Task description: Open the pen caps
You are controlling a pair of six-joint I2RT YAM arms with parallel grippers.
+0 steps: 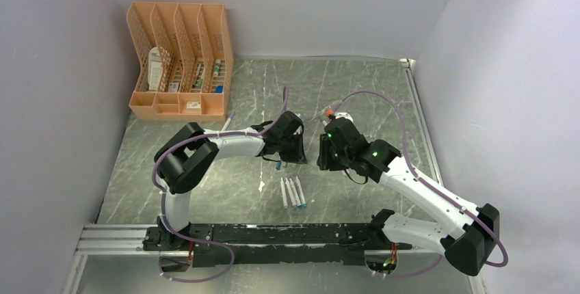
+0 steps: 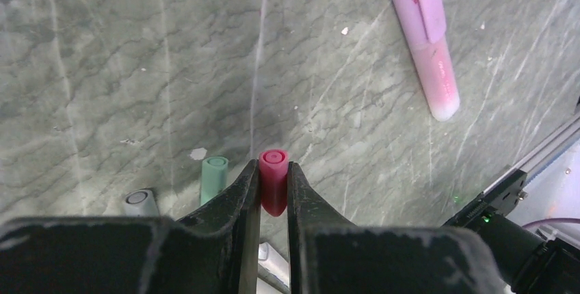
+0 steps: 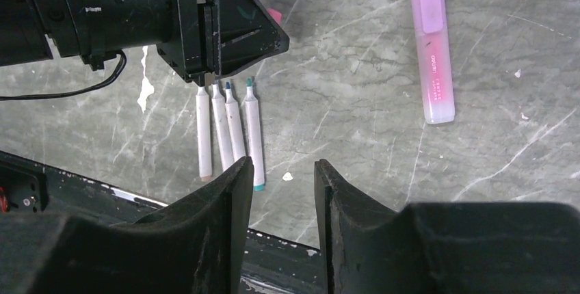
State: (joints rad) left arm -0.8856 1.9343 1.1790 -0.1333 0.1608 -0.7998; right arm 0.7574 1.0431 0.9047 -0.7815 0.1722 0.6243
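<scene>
My left gripper [image 2: 273, 166] is shut on a pink cap [image 2: 273, 186] and holds it just above the table; in the top view it [image 1: 287, 152] hangs just beyond the far ends of the pens. A teal cap [image 2: 213, 176] and a grey cap [image 2: 140, 203] lie on the table just left of it. Several uncapped white pen barrels [image 3: 227, 130] lie side by side. A pink highlighter [image 3: 432, 68] with its pale purple cap [image 3: 429, 0] on lies to the right. My right gripper [image 3: 282, 171] is open and empty, above the table near the pens.
An orange file organizer [image 1: 179, 61] with small items stands at the back left. A lone white pen [image 1: 229, 120] lies behind the left arm. The black rail [image 1: 273, 236] runs along the near edge. Walls close in left, back and right.
</scene>
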